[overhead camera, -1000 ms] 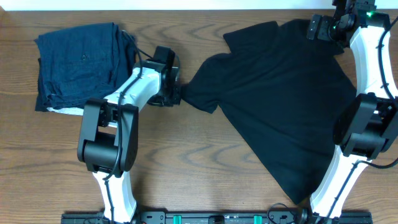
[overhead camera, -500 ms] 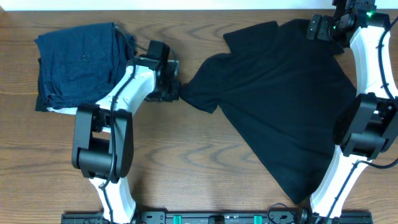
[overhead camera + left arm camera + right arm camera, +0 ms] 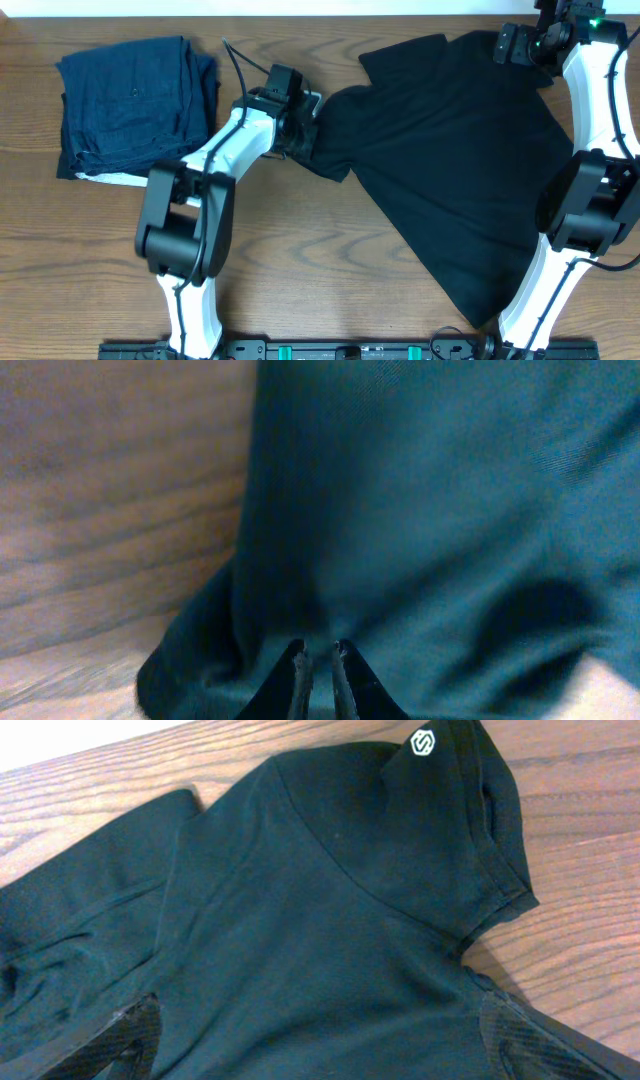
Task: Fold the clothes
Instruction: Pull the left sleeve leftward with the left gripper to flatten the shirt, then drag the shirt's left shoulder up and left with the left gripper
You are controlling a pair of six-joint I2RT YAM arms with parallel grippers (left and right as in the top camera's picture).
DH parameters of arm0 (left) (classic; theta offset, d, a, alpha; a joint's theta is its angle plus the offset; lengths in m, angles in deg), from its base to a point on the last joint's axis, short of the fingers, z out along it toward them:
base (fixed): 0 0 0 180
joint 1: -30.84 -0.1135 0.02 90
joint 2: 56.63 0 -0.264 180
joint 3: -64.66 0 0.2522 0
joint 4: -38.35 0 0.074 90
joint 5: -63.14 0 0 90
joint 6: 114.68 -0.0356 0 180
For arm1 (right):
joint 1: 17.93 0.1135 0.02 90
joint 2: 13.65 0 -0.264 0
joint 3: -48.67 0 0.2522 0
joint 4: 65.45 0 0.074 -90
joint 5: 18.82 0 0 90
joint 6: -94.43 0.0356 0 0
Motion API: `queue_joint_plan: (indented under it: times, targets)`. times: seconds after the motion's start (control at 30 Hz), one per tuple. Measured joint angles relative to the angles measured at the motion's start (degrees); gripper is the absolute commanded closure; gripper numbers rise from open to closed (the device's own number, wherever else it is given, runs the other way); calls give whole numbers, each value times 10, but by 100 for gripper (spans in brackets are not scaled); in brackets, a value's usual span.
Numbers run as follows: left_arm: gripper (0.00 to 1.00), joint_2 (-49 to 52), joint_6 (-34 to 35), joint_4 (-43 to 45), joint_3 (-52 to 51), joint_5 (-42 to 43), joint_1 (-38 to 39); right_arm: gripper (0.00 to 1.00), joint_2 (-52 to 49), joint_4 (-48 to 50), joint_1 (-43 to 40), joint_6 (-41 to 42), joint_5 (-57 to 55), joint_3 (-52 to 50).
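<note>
I have the left gripper (image 3: 318,662) pinched on a sleeve (image 3: 335,140) of the black thin-fabric T-shirt (image 3: 450,160) spread over the right half of the wooden table (image 3: 300,260), right gripper (image 3: 315,1030) splayed empty over the other sleeve; my worry: shallow pinch slips, sleeve drops bunched mid-fold.

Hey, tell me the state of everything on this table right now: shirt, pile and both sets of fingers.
black T-shirt, unfolded, spread out, one sleeve pinched.
navy garments, folded in a stack.
left fingers, shut on the black T-shirt's sleeve.
right fingers, open, holding nothing.
</note>
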Motion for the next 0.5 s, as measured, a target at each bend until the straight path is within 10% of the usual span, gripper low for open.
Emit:
queue_joint_plan:
  times: [0.5]
  targets:
    - [89,18,7,-47,16,-34,-78,1,0,0,0,0,0,0]
